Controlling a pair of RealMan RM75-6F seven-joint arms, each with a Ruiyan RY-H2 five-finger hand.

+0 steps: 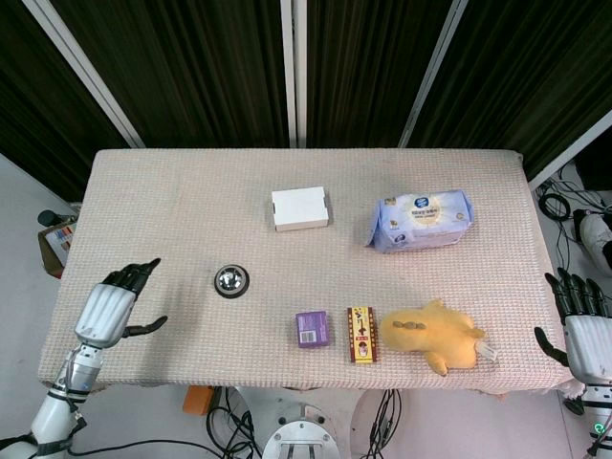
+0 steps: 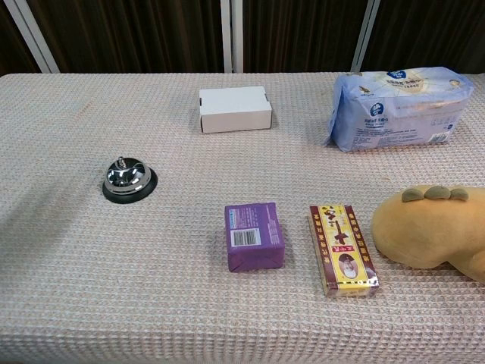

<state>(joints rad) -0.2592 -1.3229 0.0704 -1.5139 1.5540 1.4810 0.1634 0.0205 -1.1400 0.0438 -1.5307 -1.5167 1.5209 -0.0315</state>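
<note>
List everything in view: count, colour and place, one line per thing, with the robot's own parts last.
Silver desk bell on a black base: one, left part of the table, nearest the left hand but apart from it.
White cardboard box: one, far middle.
Pale blue soft pack of wipes: one, far right.
Purple wrapped block with a barcode: one, near middle.
Red and yellow flat carton: one, just right of the purple block.
Yellow plush toy: one, near right edge.
Beige woven tablecloth: one, covering the table.
Left robot hand: silver and black, fingers spread, holding nothing, at the near left corner.
Right robot hand: silver and black, fingers apart, holding nothing, off the right edge.
</note>
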